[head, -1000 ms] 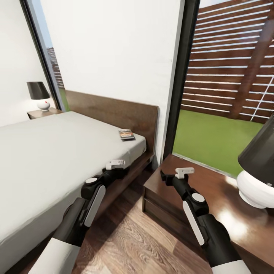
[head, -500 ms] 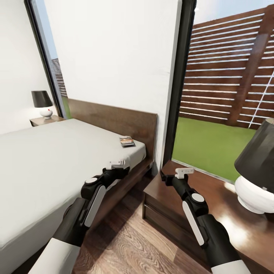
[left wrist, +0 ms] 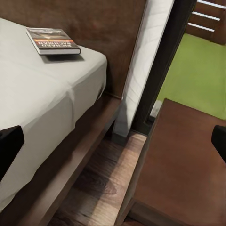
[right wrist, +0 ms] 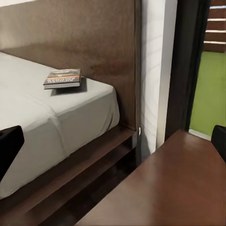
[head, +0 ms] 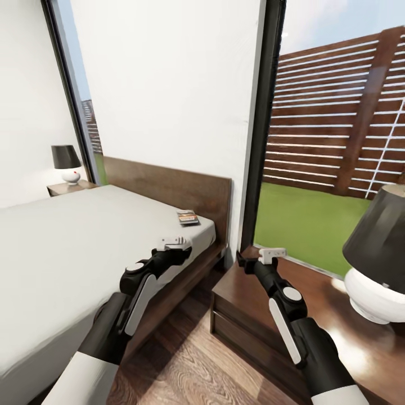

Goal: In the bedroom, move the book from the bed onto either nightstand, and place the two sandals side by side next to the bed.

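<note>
- while both arms are held forward and low, our left gripper (head: 172, 243) hangs over the near edge of the mattress with nothing in it; in its wrist view the dark finger ends sit wide apart at either side, so we read the jaws as spread.
- our right gripper (head: 272, 255) hovers above the corner of the glossy reddish-brown square nightstand (head: 253, 292), likewise empty, its dark tips also far apart in its own wrist view.
- both claws seem readied open because nothing has been taken up yet.
- the small thin paperback book with the orange band (head: 187, 216) lies flat on the pale grey-white mattress of the low bed (head: 67, 242), near the corner by the dark brown headboard (head: 169, 185), well ahead of the left gripper.
- we judge the left arm better placed for the reach, with the nightstand just across the strip of wood-plank floor (head: 185, 354).
- a white-based lamp with a black shade (head: 378, 264) takes the nightstand's right side, so the part by the bed looks the sensible landing spot.
</note>
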Robot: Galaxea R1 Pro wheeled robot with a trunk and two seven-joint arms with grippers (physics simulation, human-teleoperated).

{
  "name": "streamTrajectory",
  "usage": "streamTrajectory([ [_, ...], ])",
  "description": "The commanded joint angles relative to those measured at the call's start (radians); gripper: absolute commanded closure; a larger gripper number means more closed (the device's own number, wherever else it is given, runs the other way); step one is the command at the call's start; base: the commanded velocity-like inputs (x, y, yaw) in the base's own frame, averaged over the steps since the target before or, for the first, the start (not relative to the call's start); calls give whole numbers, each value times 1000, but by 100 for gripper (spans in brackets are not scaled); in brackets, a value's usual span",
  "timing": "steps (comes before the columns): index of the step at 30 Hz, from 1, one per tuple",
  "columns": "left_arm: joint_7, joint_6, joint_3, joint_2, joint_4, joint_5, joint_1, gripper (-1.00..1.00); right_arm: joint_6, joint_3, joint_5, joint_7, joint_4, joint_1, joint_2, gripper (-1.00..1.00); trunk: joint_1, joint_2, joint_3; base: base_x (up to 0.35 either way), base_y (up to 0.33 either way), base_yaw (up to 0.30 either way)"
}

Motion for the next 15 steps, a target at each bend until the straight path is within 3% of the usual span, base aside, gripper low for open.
streamTrajectory([
  [1, 7, 5, -1, 0, -1, 10, -1, -100, 3, 1, -11, -5, 1, 0, 1, -100, -4, 7, 2, 0, 0, 0],
  [10, 6, 5, -1, 2, -1, 11, -1, -100, -6, 1, -11, 0, 15, 3, 2, -100, -39, 70, 30, 0, 0, 0],
  [15, 4, 5, 4, 9, -2, 19, -1, -100, 13, 2, -9, -5, 86, 19, -5, -100, -58, 105, 46, 0, 0, 0],
])
